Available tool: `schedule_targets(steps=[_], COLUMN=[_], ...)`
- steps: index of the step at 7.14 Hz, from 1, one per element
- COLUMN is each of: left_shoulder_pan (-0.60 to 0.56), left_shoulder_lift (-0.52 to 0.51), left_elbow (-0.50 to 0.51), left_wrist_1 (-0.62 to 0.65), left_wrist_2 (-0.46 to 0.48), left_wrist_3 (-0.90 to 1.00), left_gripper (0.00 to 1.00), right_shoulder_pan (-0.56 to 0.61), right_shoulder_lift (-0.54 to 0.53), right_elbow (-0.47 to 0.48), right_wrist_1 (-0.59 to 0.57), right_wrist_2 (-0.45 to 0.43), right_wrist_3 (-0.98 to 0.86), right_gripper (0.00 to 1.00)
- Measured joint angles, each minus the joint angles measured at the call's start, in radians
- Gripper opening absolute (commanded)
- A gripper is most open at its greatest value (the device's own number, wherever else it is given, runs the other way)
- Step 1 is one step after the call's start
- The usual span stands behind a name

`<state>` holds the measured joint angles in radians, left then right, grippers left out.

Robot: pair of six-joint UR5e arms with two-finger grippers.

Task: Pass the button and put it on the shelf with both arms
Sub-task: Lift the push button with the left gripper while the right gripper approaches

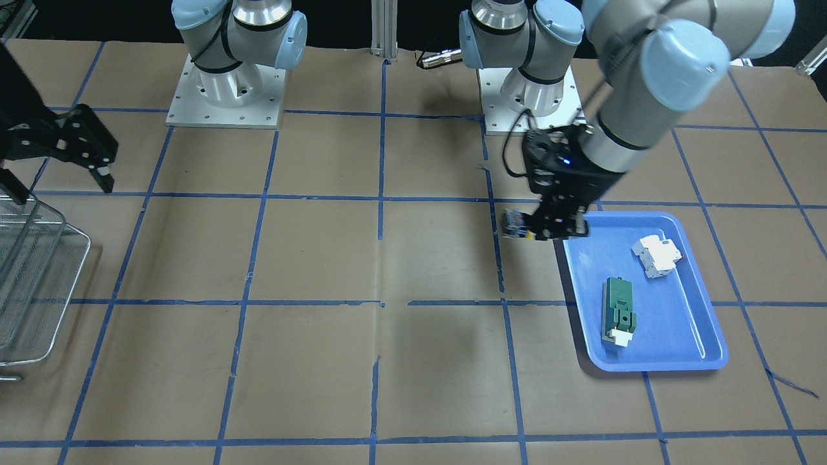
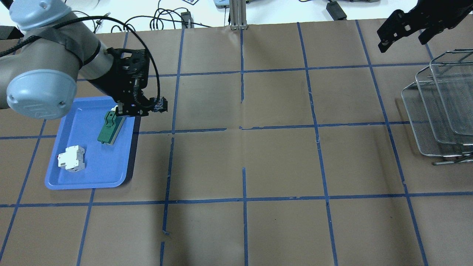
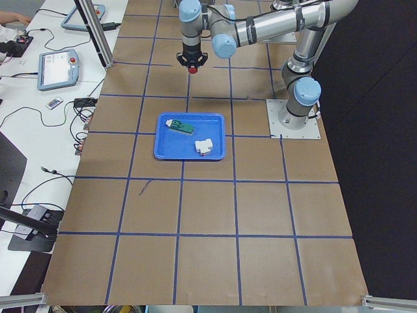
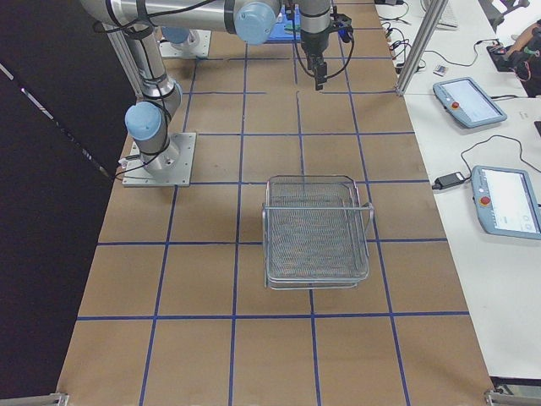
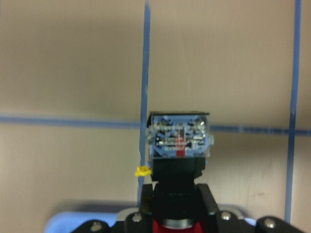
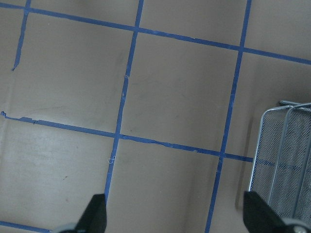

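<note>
Overhead exterior view: one button [image 2: 160, 104], with a black cylindrical body and a whitish-blue blocky end, is pinched in the left gripper [image 2: 149, 108] above the brown paper table [image 2: 281, 162], just beside one glossy blue plastic tray [image 2: 88, 177]. Two parts lie in the tray: a green rectangular module [image 2: 110, 127] and a white boxy breaker [image 2: 71, 159]. The right gripper [image 2: 402, 35] hangs with its fingers spread wide, near one tiered silver wire-mesh shelf [image 2: 425, 125] with rounded rims.

Brown table [image 2: 281, 162] carries blue tray [image 2: 99, 164], shelf [image 2: 432, 122].
</note>
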<state>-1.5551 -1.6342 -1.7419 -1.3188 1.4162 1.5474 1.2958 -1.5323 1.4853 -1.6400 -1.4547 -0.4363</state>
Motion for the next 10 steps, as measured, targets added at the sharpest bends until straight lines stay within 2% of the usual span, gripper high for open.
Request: schedule_targets(steps=[3,5,6,8,10], left_shoulder_pan=[-0.201,-0.271,-0.295,-0.341,-0.360], left_shoulder_lift=[-0.028,-0.053,-0.066,-0.079,-0.077], left_elbow=[0.122,0.197,0.229,0.251,0.257], left_wrist_1=[-0.040,-0.090,-0.111,-0.128,-0.148], left_wrist_2=[-0.021,-0.024,-0.031,-0.039,-0.028], left_wrist_3=[-0.300,-0.433,-0.468,-0.516,-0.525], left_gripper=[0.00,0.00,0.00,0.00,0.00], right_shoulder_pan=[-0.158,-0.196,-0.199,-0.191,-0.171], right_shoulder_lift=[0.007,0.011,0.008,-0.003,-0.005], right_elbow=[0.013,0.070,0.118,0.196,0.232], right_wrist_1=[0.238,0.413,0.458,0.483,0.484], right_wrist_2=[0.309,0.586,0.693,0.827,0.868], right_wrist_3=[-0.033,-0.040,-0.046,-0.062,-0.125], right_gripper=[1.00,1.00,1.00,1.00,1.00])
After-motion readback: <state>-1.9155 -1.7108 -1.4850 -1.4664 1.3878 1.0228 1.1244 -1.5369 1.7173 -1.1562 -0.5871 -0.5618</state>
